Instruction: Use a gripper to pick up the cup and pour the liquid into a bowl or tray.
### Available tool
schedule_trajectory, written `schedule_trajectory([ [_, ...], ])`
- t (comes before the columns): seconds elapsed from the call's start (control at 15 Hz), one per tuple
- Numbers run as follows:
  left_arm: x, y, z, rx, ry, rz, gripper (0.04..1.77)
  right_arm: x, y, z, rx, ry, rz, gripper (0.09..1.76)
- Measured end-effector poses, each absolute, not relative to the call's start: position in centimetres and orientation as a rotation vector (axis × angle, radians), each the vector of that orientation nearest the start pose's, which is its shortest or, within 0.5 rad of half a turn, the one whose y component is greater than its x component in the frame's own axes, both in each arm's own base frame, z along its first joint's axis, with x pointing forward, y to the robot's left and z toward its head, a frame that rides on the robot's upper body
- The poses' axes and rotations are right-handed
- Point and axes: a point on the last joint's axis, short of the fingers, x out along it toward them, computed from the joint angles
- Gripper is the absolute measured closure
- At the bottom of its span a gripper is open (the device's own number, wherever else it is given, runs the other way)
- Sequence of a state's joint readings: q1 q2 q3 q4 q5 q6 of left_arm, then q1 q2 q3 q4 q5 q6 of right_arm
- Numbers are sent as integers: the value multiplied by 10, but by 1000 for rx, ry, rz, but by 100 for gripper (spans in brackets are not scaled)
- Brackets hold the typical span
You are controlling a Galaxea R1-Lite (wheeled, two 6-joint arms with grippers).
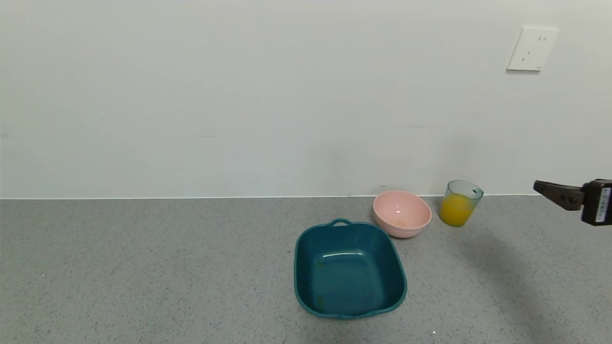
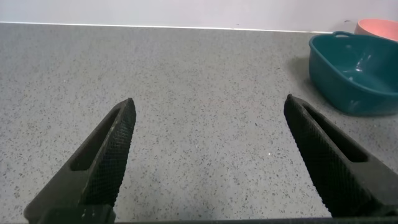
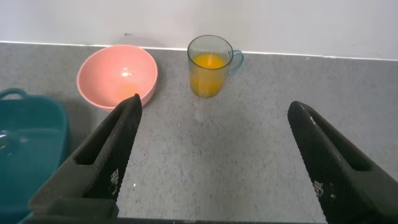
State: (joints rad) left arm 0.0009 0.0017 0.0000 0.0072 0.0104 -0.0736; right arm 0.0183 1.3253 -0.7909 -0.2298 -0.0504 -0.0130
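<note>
Grey speckled counter (image 1: pixel 143 267) met a pale wall. At far right the right gripper (image 1: pixel 550 191) hung spread wide, empty, apart from the cup (image 1: pixel 460 203) of orange liquid (image 1: pixel 455 210). Left of it sat the bowl (image 1: pixel 401 213), then a teal tub (image 1: pixel 349 270). Lower down, the left gripper (image 2: pixel 208 155) gaped too.

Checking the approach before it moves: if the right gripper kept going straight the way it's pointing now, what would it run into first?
Most likely the cup of orange liquid. In the right wrist view it stands ahead between the open fingers of the right gripper, about midway, bare countertop before it. The pink bowl sits off to one side.
</note>
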Motion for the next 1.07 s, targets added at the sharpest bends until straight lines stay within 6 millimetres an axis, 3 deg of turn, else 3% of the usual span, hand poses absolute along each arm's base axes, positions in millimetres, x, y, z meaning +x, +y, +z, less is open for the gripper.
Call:
schedule_trajectory([
  [0.27, -23, 0, 75, -74, 9, 11, 9, 271, 9, 190, -25, 399, -48, 14],
  [0.47, -23, 0, 75, -73, 9, 12, 9, 300, 13, 152, -20, 446, -73, 14],
  [1.07, -23, 0, 75, -74, 9, 11, 9, 349, 37, 57, -4, 449, -205, 14],
])
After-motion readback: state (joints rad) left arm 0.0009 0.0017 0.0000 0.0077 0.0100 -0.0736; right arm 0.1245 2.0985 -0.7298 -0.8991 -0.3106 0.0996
